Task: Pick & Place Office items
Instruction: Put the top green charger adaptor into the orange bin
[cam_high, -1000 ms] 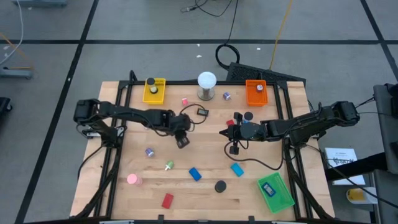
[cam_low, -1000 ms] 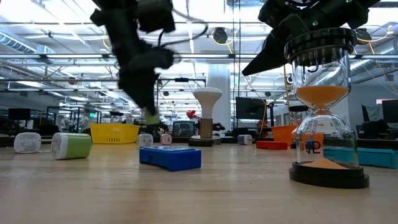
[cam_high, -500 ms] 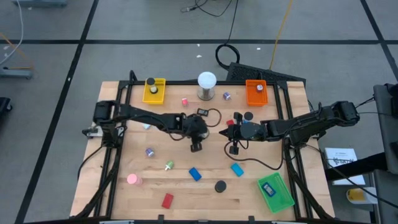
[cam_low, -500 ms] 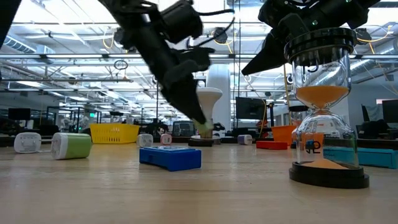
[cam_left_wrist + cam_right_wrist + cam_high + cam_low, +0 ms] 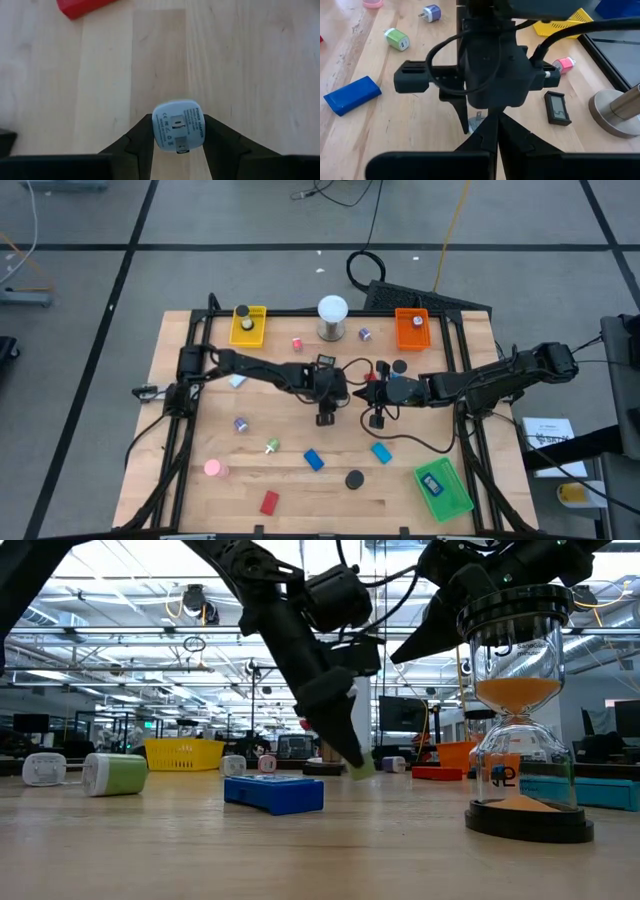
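My left gripper (image 5: 325, 418) reaches to the table's middle, shut on a small whitish power adapter (image 5: 177, 131) held low over the wood (image 5: 360, 768). My right gripper (image 5: 365, 391) waits just to its right, shut and holding nothing (image 5: 496, 125). Loose office items lie on the near half of the table: two blue blocks (image 5: 314, 460) (image 5: 381, 451), a red block (image 5: 269, 502), a pink round piece (image 5: 213, 468), a black round piece (image 5: 354, 478), a green bit (image 5: 272, 446) and a purple bit (image 5: 241, 424). My left gripper pinches the adapter by two opposite side walls (image 5: 156, 131) between its two fingers. The labelled face with the plug prongs looks back at the wrist. The fingers slant down from the table's left. The adapter sits at the fingertips, close above the tabletop.
A yellow tray (image 5: 248, 325), a white ball on a metal base (image 5: 332, 315) and an orange tray (image 5: 412, 328) line the far edge; a green tray (image 5: 442, 488) stands near right. An hourglass (image 5: 520, 710) stands close to the low camera. A red block (image 5: 370, 377) lies by the right gripper.
My left gripper has swept toward the table's right, to the middle, sinking toward the wood and rolling its wrist, with the adapter still between its fingers.
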`<control>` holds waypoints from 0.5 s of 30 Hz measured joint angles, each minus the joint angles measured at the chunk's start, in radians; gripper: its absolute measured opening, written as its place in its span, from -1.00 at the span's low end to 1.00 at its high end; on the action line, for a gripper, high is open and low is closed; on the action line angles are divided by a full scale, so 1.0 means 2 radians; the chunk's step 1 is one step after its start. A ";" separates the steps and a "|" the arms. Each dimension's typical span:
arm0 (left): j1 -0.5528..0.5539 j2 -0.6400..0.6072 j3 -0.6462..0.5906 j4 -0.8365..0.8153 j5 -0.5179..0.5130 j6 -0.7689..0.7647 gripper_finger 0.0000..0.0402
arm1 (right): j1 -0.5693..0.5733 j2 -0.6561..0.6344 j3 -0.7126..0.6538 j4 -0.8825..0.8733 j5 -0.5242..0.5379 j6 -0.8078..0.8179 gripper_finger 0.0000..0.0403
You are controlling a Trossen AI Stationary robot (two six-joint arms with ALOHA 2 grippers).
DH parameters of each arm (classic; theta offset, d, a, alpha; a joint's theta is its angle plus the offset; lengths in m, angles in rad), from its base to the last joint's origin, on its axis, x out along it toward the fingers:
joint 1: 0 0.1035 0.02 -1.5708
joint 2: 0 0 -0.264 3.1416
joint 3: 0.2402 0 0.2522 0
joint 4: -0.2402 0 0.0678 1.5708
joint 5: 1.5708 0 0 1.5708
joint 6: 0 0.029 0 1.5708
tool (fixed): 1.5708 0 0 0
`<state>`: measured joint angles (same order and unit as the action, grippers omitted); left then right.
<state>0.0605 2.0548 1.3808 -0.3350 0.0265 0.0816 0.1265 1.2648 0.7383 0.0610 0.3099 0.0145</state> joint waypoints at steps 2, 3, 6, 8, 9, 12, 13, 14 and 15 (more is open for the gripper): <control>0.003 0.000 0.000 -0.007 0.004 -0.008 -0.31 | 0.000 0.000 0.000 0.001 0.000 0.000 -0.98; 0.005 0.000 0.001 -0.009 0.003 -0.013 -0.28 | 0.000 0.000 0.000 0.001 0.000 0.000 -0.98; 0.006 0.000 0.001 -0.014 0.003 -0.016 -0.10 | 0.000 0.000 0.000 0.001 0.000 0.000 -0.98; 0.006 0.000 0.001 -0.015 -0.002 -0.016 0.04 | 0.000 0.000 0.000 0.000 0.000 0.000 -0.98; 0.005 0.000 0.001 -0.015 -0.004 -0.015 0.10 | 0.000 0.000 0.000 0.000 0.000 0.000 -0.98; 0.002 -0.004 0.001 -0.029 -0.020 -0.010 0.25 | 0.000 0.000 0.000 -0.001 0.000 0.000 -0.98; 0.002 -0.008 0.000 -0.038 -0.025 -0.005 0.28 | 0.000 0.000 0.000 -0.001 0.000 0.001 -0.98; 0.001 -0.014 0.000 -0.045 -0.029 -0.005 0.31 | 0.000 0.000 0.000 -0.001 0.000 0.003 -0.98; 0.001 -0.021 0.000 -0.052 -0.035 -0.004 0.34 | 0.000 0.000 0.000 -0.001 0.000 0.004 -0.98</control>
<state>0.0616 2.0134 1.3815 -0.4381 -0.0442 0.0733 0.1263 1.2648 0.7385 0.0585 0.3100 0.0220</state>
